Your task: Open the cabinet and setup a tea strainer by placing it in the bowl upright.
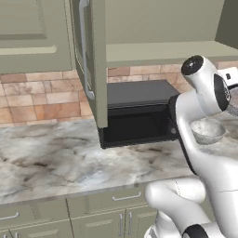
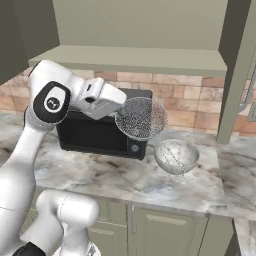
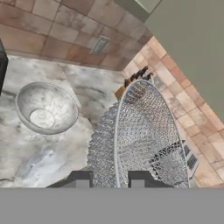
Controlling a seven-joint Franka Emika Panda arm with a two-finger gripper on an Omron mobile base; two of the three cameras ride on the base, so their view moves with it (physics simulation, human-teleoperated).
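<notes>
The cabinet (image 2: pixel 130 59) stands open, with one door (image 1: pixel 88 60) swung out on the left and another door (image 2: pixel 237 65) on the right. My gripper (image 2: pixel 121 108) is shut on the tea strainer (image 2: pixel 141 118), a silver mesh cup held in the air in front of the microwave. The speckled bowl (image 2: pixel 176 156) sits on the counter below and to the right of it, apart from the strainer. In the hand view the strainer (image 3: pixel 140 140) rises from between my fingertips (image 3: pixel 81 179), its rim between them, and the bowl (image 3: pixel 46 108) lies to the left. The bowl (image 1: pixel 208 131) also shows beside my arm.
A black microwave (image 2: pixel 100 132) stands on the marble counter (image 2: pixel 125 180) against the brick wall, just left of the bowl. A wall outlet (image 3: pixel 100 45) sits on the brick behind. Base cabinets (image 1: pixel 107 214) run below the counter's front edge.
</notes>
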